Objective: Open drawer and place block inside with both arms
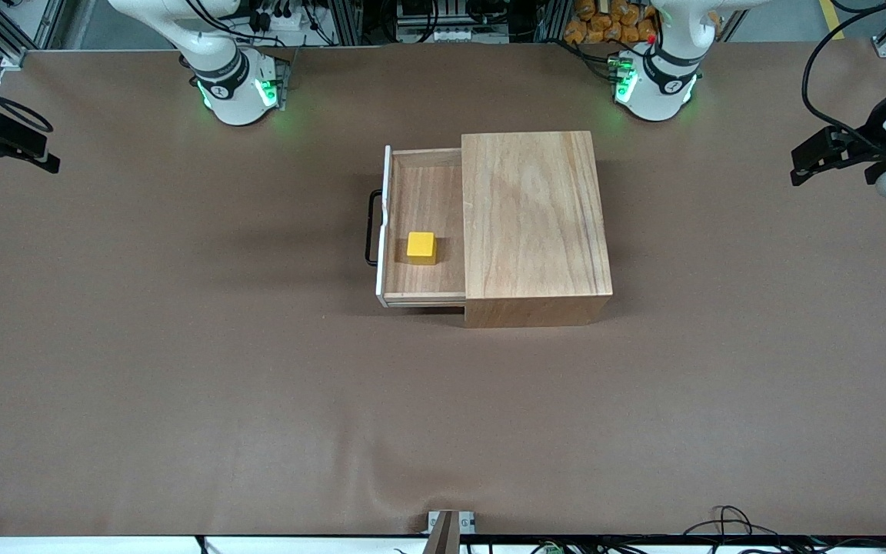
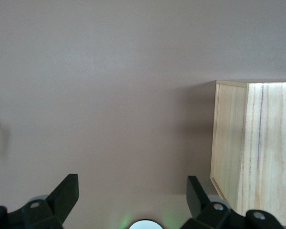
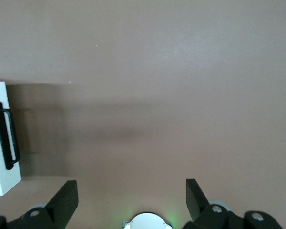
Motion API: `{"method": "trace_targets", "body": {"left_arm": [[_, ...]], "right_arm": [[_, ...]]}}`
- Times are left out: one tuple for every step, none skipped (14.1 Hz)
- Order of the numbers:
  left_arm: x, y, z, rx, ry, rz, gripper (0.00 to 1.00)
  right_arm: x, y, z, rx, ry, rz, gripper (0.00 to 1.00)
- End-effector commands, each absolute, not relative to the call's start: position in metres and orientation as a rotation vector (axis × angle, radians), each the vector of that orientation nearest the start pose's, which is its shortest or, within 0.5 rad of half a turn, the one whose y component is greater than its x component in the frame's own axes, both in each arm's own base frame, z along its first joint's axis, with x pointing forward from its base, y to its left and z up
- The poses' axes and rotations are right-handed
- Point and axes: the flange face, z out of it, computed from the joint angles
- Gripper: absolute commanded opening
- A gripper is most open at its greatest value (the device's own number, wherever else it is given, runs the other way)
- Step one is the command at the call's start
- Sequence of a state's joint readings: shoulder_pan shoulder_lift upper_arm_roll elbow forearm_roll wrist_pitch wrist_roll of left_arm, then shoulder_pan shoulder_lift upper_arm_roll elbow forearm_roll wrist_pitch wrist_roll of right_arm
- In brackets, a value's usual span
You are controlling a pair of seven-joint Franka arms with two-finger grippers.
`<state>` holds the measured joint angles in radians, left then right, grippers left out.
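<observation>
Small yellow cube block (image 1: 421, 247) sits in the pulled-out light-wood drawer (image 1: 412, 288) of the wooden box (image 1: 533, 215); left gripper (image 2: 132, 200) and right gripper (image 3: 131, 200) hover spread and empty above the brown table's (image 1: 181, 346) two ends.

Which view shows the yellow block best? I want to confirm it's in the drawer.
The front view: the block sits whole on the floor of the open drawer. The right wrist view shows only the drawer's white front and handle; the left wrist view shows only the wooden box.

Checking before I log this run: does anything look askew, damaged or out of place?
Nothing stands out. The yellow block sits flat in the open drawer, and the left gripper and right gripper hang open over bare table.
</observation>
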<state>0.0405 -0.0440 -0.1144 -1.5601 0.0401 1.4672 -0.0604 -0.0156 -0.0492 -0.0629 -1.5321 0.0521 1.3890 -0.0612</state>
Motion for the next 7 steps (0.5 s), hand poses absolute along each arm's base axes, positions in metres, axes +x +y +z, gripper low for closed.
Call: {"method": "trace_targets", "body": {"left_arm": [[0.5192,-0.0355,0.6510,-3.109,-0.013,0.062,1.00],[0.5192,-0.0355,0.6517,-3.109,-0.013,0.060,1.00],[0.5204,-0.0353,0.6517,-3.108,-0.013,0.057,1.00],[0.5209,-0.0353,0.6530,-3.109,-0.013,0.052,1.00],[0.5220,-0.0353,0.6523,-3.109,-0.011,0.052,1.00],[0.5239,-0.0360,0.6533,-3.110,-0.004,0.048,1.00],[0.5248,-0.0368,0.6567,-3.111,0.001,0.036,1.00]], "right_arm": [[0.5116,-0.0314,0.6569,-3.121,0.045,0.116,1.00],[0.5122,-0.0314,0.6572,-3.128,0.056,0.110,1.00],[0.5123,-0.0314,0.6574,-3.128,0.068,0.108,1.00],[0.5129,-0.0282,0.6576,-3.129,0.064,0.103,1.00],[0.5142,-0.0282,0.6579,-3.130,0.073,0.086,1.00],[0.5145,-0.0272,0.6574,-3.129,0.080,0.086,1.00],[0.5146,-0.0256,0.6567,-3.129,0.087,0.089,1.00]]}}
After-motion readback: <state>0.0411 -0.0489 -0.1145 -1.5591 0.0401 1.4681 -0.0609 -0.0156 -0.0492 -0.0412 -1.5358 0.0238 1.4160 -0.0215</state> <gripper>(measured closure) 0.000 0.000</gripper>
